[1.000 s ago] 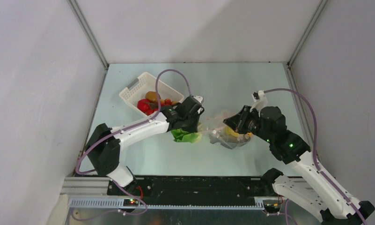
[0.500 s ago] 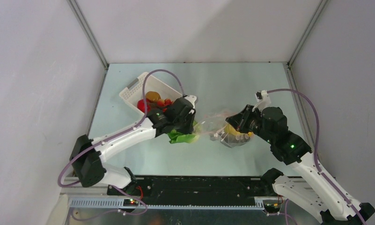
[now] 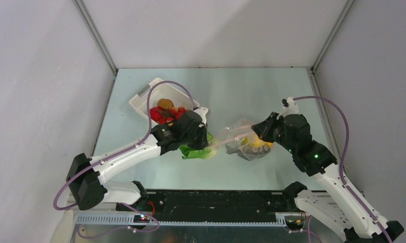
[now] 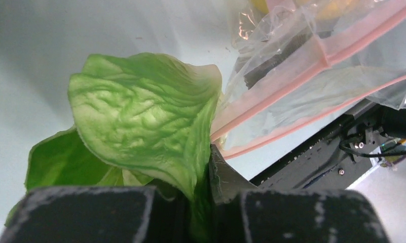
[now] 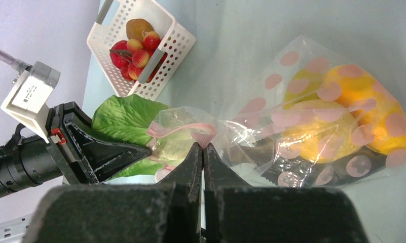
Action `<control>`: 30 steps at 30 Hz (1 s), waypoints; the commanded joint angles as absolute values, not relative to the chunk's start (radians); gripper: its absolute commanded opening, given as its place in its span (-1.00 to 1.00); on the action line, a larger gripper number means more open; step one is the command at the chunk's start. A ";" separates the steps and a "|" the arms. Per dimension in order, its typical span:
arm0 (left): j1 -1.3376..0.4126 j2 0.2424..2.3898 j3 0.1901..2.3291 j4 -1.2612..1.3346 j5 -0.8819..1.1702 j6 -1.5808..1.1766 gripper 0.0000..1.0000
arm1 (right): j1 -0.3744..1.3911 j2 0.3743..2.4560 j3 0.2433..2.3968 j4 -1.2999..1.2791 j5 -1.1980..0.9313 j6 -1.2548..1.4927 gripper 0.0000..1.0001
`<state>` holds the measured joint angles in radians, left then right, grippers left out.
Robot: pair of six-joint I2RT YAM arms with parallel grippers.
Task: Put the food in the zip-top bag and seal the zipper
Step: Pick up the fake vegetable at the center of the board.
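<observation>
Basket (image 3: 142,101), white lattice, far left of your table (image 3: 251,91): it holds little red fruits (image 3: 162,115) and one brown piece (image 3: 164,104). Next right, your left tool (image 3: 205,140) is clamped on the green leaf (image 4: 145,116), whose tip points right, just beside the bag's mouth. Centre-right, the zip-top bag (image 3: 241,144) has its long axis running left to right. Its pink zipper (image 4: 312,66) gapes at the left end, facing the leaf. Yellow and orange pieces (image 5: 337,116) fill the right end. Your right tool (image 5: 201,152) has its fingers pressed together, pinching the zipper.
</observation>
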<state>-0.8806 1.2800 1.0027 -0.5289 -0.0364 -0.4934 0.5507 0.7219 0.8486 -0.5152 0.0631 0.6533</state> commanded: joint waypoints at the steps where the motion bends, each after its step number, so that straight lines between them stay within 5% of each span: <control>1: -0.875 1.279 0.960 -0.523 0.034 -0.490 -0.66 | 0.530 0.747 0.867 -0.483 0.079 0.621 -1.00; 4: -0.874 1.300 0.958 -0.478 0.086 -0.499 -0.56 | 0.539 0.778 0.867 -0.450 -0.047 0.591 -1.00; 7: -0.875 1.326 0.966 -0.464 0.102 -0.505 -0.72 | 0.557 0.815 0.868 -0.410 -0.157 0.543 -0.99; 9: -0.876 1.333 0.974 -0.459 0.106 -0.509 -0.94 | 0.583 0.832 0.878 -0.423 -0.204 0.502 -0.59; 13: -0.875 1.321 0.989 -0.453 0.099 -0.520 -1.00 | 0.674 0.872 0.945 -0.544 -0.064 0.442 0.10; 19: -0.875 1.222 1.020 -0.394 0.082 -0.505 -1.00 | 0.795 0.914 1.038 -0.635 0.178 0.341 0.72; 26: -0.874 1.156 1.093 -0.331 0.109 -0.457 -1.00 | 0.835 1.011 1.137 -0.684 0.229 0.294 0.76; 30: -0.874 1.171 1.144 -0.328 0.117 -0.438 -1.00 | 0.868 1.071 1.189 -0.740 0.305 0.312 0.36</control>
